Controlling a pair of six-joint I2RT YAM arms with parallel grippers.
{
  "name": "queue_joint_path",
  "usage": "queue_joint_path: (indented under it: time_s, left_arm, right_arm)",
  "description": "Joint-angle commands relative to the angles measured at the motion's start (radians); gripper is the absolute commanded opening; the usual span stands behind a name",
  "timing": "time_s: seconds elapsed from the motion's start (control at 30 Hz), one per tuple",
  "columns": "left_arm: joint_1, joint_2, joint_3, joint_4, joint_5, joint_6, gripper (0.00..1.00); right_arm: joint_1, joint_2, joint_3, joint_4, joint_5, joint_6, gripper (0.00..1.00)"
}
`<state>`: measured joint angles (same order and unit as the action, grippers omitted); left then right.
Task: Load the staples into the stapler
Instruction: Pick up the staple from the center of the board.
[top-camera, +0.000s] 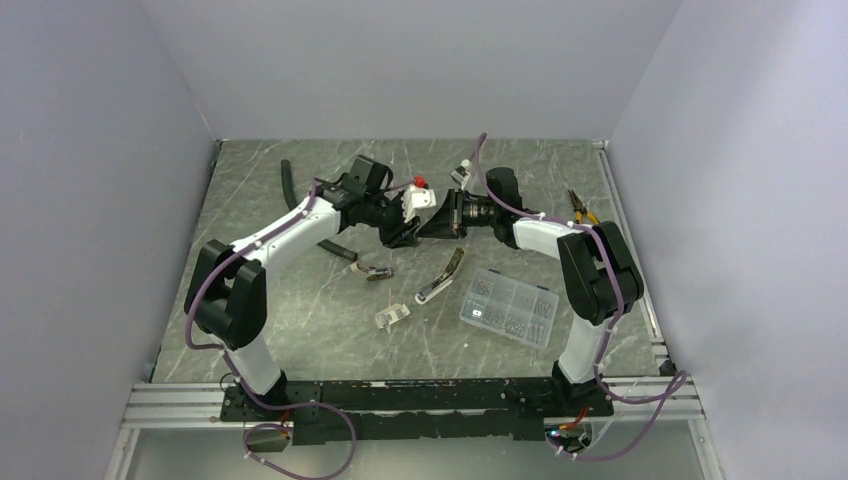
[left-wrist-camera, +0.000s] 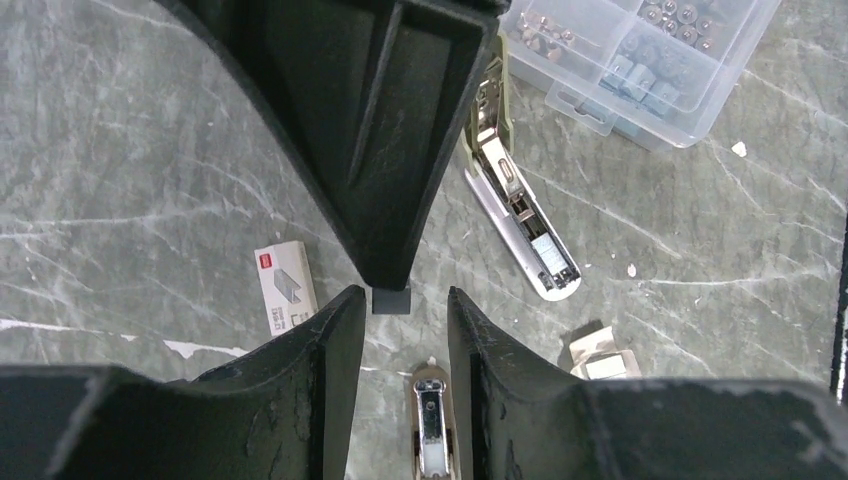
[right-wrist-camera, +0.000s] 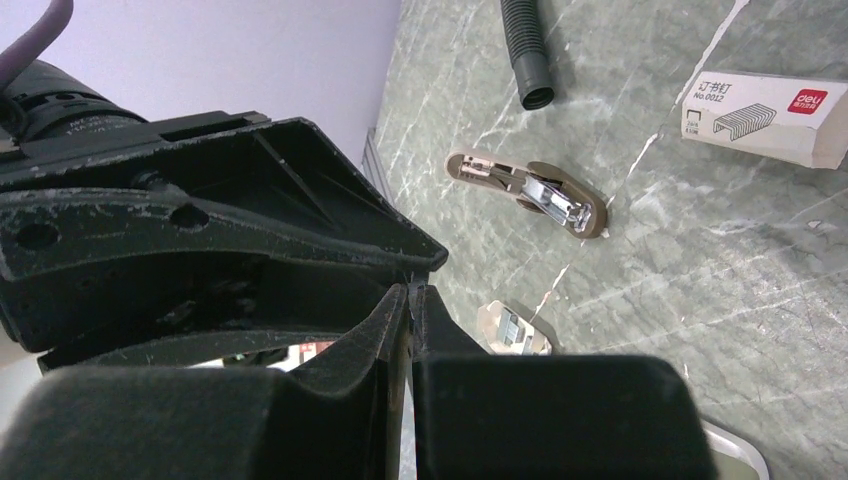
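Looking down the left wrist view, your left claw (left-wrist-camera: 404, 308) is partly open and empty. The right claw (right-wrist-camera: 410, 292) is pinched shut on a grey piece (left-wrist-camera: 390, 300), maybe staples. The stapler (left-wrist-camera: 522, 212) lies right of centre, running down-right, on your right arm's side.

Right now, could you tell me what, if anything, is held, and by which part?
The right end effector pinches one end of a small grey strip, probably staples; the left end effector, open around it, holds nothing.
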<state>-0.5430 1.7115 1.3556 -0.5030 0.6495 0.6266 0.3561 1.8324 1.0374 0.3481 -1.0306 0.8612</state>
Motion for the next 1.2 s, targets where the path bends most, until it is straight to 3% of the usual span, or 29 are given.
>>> queue_joint_path:
  time_s: [0.0, 0.2, 0.7, 1.17]
  left_arm:
    - [-0.019, -0.013, -0.012, 0.053, 0.002, 0.043, 0.4]
    - [-0.033, -0.007, -0.003, 0.025, -0.019, 0.086, 0.23]
    - [-0.046, -0.014, -0.022, 0.024, -0.087, 0.12, 0.33]
    - [-0.046, -0.008, -0.017, 0.05, -0.113, 0.097, 0.33]
  right_arm:
    - [-0.005, -0.036, 0.002, 0.057, -0.006, 0.018, 0.05]
    - [-0.007, -0.036, 0.001, 0.049, -0.006, 0.013, 0.05]
    - [-0.012, -0.036, -0.002, 0.048, -0.004, 0.012, 0.05]
    - [-0.014, -0.036, -0.009, 0.045, 0.0, 0.002, 0.05]
